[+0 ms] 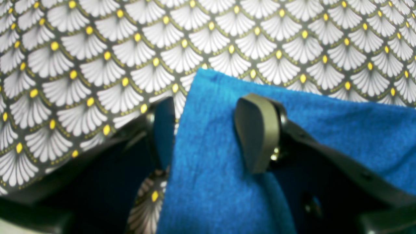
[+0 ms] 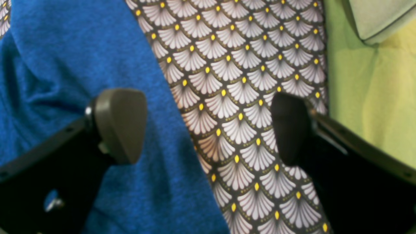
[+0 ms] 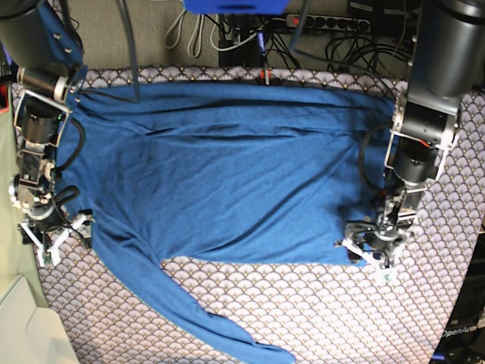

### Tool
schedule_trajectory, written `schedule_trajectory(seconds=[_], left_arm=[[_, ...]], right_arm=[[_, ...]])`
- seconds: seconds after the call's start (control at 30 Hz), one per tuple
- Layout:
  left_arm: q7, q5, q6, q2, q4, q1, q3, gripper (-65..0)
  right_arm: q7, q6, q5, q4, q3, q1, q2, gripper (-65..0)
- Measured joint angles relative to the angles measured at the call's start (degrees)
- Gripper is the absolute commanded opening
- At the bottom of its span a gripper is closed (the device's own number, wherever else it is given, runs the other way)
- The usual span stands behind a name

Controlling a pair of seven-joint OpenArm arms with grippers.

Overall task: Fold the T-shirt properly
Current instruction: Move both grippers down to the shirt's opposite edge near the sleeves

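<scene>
The blue T-shirt lies spread flat across the table, with one long sleeve trailing toward the front. My left gripper sits low at the shirt's front right corner. In the left wrist view that gripper is part open, and the T-shirt's corner runs up between its fingers. My right gripper is at the shirt's left edge. Seen from the right wrist, this gripper stands wide open astride the T-shirt's edge, one finger over cloth, the other over the table.
A grey scallop-patterned tablecloth covers the table. Cables and a power strip lie behind the far edge. A pale box sits off the front left corner, beside a green surface past the table's edge.
</scene>
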Motion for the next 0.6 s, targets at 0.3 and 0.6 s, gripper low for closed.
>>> schedule_trajectory(seconds=[0.3,0.6], left_arm=[[-2.51,-0.02,2.58,0.02,0.00,1.90,0.00,-32.2],[-3.13,0.07,2.58,1.53,0.02,2.01,0.02,-32.3]], right_arm=[[0.00,0.02,0.00,0.00,0.00,0.00,-0.02,-5.3],[0.02,0.00,0.00,0.00,0.07,0.00,-0.02,-5.3]])
